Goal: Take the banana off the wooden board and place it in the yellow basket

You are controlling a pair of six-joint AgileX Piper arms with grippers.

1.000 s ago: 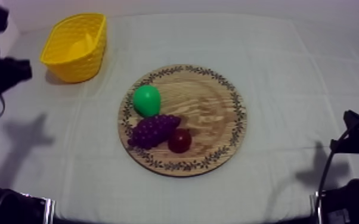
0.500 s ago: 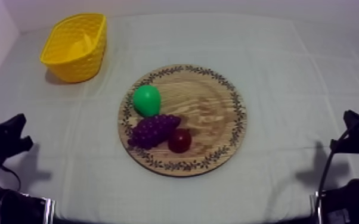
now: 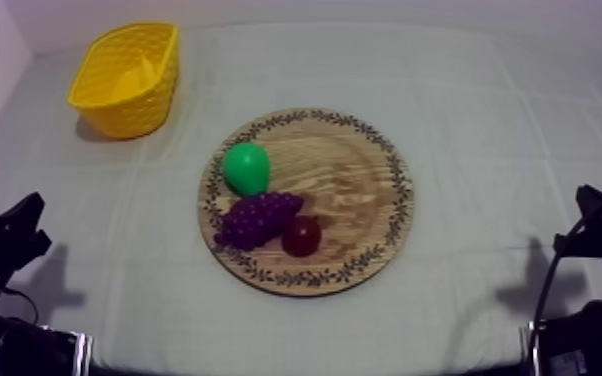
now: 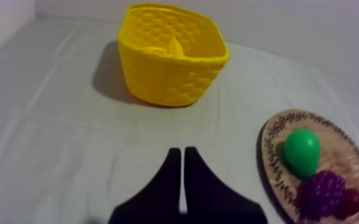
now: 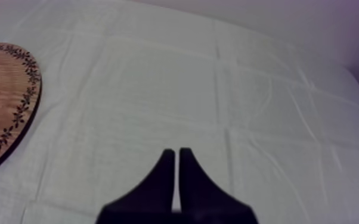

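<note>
The yellow basket [image 3: 128, 78] stands at the far left of the table, and a yellow banana [image 3: 145, 72] lies inside it; in the left wrist view the banana's tip [image 4: 175, 47] shows within the basket [image 4: 170, 65]. The round wooden board [image 3: 350, 190] holds a green pear [image 3: 246, 168], purple grapes [image 3: 258, 218] and a small red fruit [image 3: 301, 236]. My left gripper [image 4: 183, 151] is shut on nothing, high over the cloth in front of the basket, at the table's lower left [image 3: 31, 225]. My right gripper [image 5: 176, 152] is shut and empty, at the lower right [image 3: 587, 215].
The grey-white cloth [image 3: 485, 120] covers the table. In the left wrist view the board [image 4: 271, 155] with pear [image 4: 302, 151], grapes [image 4: 322, 192] and red fruit [image 4: 349, 202] lies beside the gripper. The board's rim [image 5: 16, 128] shows in the right wrist view.
My left arm has drawn back from beside the basket at the upper left down to the table's lower left edge. The right arm and the fruit have stayed put.
</note>
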